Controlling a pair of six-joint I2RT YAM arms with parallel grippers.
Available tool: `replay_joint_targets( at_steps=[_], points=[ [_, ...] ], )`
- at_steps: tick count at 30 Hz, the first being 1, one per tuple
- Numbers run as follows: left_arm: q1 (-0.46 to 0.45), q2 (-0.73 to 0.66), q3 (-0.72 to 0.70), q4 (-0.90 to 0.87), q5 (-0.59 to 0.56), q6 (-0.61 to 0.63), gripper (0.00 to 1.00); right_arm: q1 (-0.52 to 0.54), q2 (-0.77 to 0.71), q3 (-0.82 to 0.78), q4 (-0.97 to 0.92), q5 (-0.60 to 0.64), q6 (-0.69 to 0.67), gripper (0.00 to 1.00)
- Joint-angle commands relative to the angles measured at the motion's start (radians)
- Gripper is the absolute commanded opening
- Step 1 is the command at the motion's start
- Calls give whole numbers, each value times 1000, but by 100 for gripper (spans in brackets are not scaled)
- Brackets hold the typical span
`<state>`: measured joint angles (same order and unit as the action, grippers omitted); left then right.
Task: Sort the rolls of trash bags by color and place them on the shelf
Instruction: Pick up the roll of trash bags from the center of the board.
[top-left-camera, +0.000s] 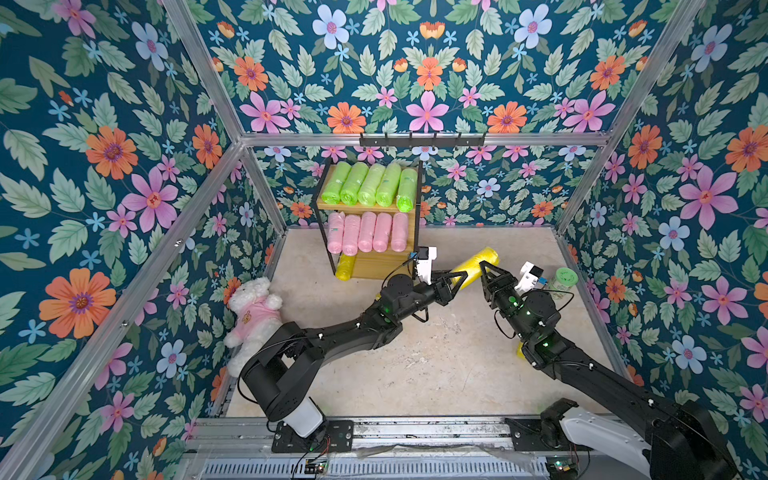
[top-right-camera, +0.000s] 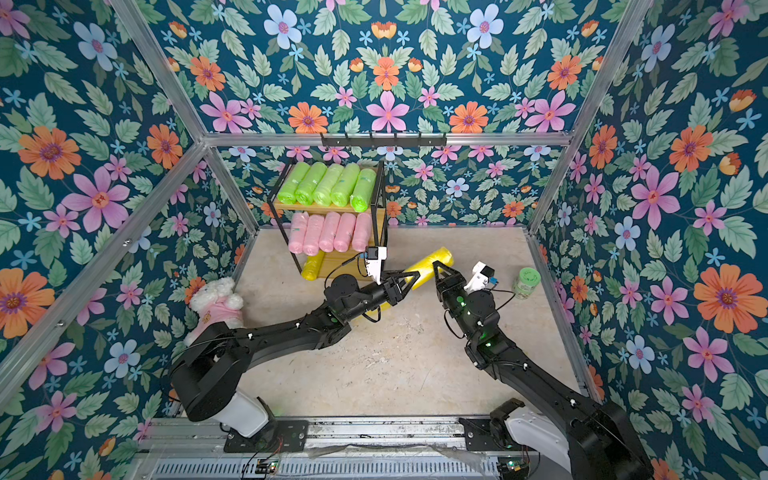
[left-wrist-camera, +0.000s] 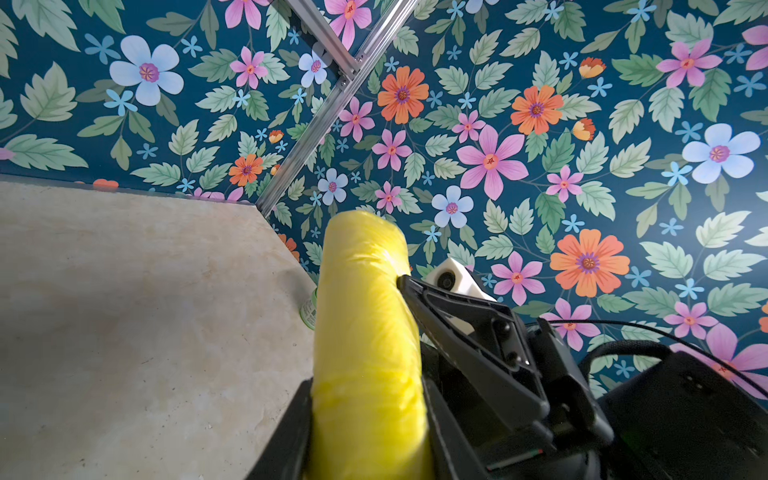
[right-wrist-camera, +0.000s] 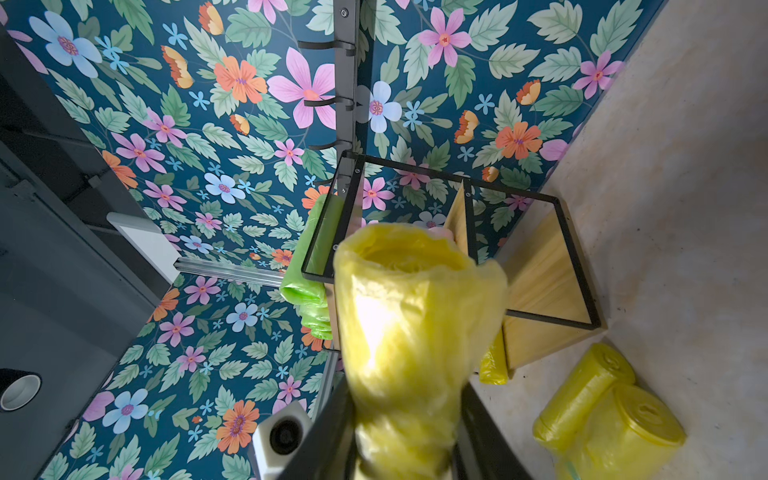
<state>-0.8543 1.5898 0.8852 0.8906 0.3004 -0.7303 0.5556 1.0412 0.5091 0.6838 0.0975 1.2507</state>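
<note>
Both claws are clamped on the same yellow roll (top-left-camera: 478, 258), just right of centre in both top views, up off the desk (top-left-camera: 415, 365). The left claw (top-left-camera: 461, 279) has its lower end and the right claw (top-left-camera: 486, 269) grips further up. The shelf (top-left-camera: 378, 266) sits upper-centre, with green rolls (top-left-camera: 365, 185) on top and pink rolls (top-left-camera: 365, 232) below.

Robot lab test cell dressed as a home corner, floral wallpaper panels (top-left-camera: 415, 62) in aluminium framing (top-left-camera: 291, 139), two robot arms (top-left-camera: 353, 328) bolted to a metal rail (top-left-camera: 415, 432) along the tabletop's (top-left-camera: 436, 365) near edge, wooden shelf (top-left-camera: 374, 266) and teddy bear (top-left-camera: 253, 309) as props
</note>
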Motion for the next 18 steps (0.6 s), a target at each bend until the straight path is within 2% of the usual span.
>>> replay_joint_targets(
  at_steps=[1,4,9,12,18],
  points=[
    [11,-13,-11,36,48,9,28,0,-1,6,33,30,-46,50],
    [30,-24,-33,69,46,-6,24,0,-16,9,-3,41,-88,70],
    [79,-54,-73,51,32,24,24,-12,-37,35,-77,1,-171,85],
    [138,-85,-116,18,41,46,23,-11,-54,55,-135,-13,-240,89],
    [236,-196,-243,-51,8,96,23,-12,-88,92,-221,-11,-383,89]
  ],
)
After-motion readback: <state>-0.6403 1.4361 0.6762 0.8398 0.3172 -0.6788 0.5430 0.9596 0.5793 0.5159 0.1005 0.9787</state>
